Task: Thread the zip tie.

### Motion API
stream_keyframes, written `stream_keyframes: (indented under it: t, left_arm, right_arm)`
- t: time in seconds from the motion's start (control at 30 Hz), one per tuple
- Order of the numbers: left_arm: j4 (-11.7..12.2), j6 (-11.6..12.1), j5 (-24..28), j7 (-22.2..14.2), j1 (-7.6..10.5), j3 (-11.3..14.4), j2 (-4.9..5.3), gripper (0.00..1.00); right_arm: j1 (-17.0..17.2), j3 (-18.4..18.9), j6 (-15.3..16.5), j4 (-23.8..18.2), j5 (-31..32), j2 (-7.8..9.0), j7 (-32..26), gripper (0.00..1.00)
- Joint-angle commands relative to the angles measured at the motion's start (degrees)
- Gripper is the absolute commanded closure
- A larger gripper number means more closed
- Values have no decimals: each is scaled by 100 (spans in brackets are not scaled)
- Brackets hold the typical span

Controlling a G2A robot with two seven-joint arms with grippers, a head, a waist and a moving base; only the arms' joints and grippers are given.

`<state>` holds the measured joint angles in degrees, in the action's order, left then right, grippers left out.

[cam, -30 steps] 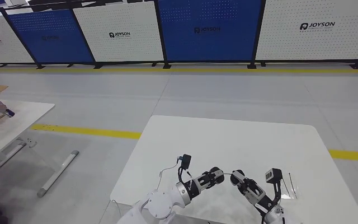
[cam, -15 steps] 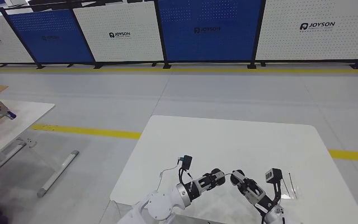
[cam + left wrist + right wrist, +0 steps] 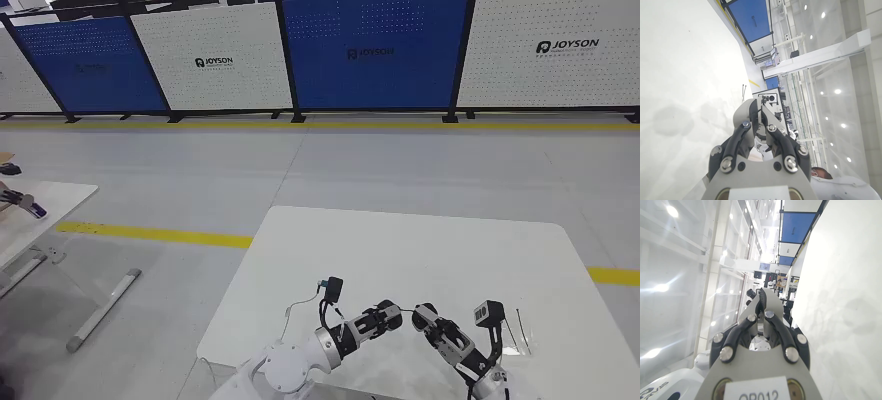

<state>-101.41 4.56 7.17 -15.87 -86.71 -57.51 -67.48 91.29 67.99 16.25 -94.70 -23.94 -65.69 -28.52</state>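
the left gripper, its jaws slightly open and closing around a thin black zip tie low over the white table, faces the right gripper nearly tip to tip, jaws pressed together on what i cannot tell, so slight misalignment could send the tail past the head's slot or buckle it loose.

Zip ties on table (right side).
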Motion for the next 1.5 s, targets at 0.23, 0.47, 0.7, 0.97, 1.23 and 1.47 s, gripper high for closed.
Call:
stream_keyframes:
  t: [0.23, 0.47, 0.7, 0.97, 1.23, 1.47]
  left_arm:
    - [-4, -1, -20, 12, 12, 13, 5, 100]
    - [-17, -81, 229, -227, -16, -135, 40, 100]
    - [125, -72, 381, -915, -254, -747, 199, 100]
    - [241, -221, 446, -1052, -274, -875, 233, 100]
    - [-276, 416, 1539, -1279, -437, -1201, 248, 100]
    - [-1143, 969, 2582, -1737, -863, -2068, 341, 100]
  right_arm:
    - [2, -23, -58, -35, 0, -7, 25, 100]
    - [128, 163, -91, -169, -128, 13, -24, 0]
    - [527, 758, 133, -354, -726, 85, -299, 0]
    - [541, 771, 136, -360, -758, 86, -308, 0]
    - [541, 771, 136, -360, -758, 86, -308, 0]
    - [541, 771, 136, -360, -758, 86, -308, 0]
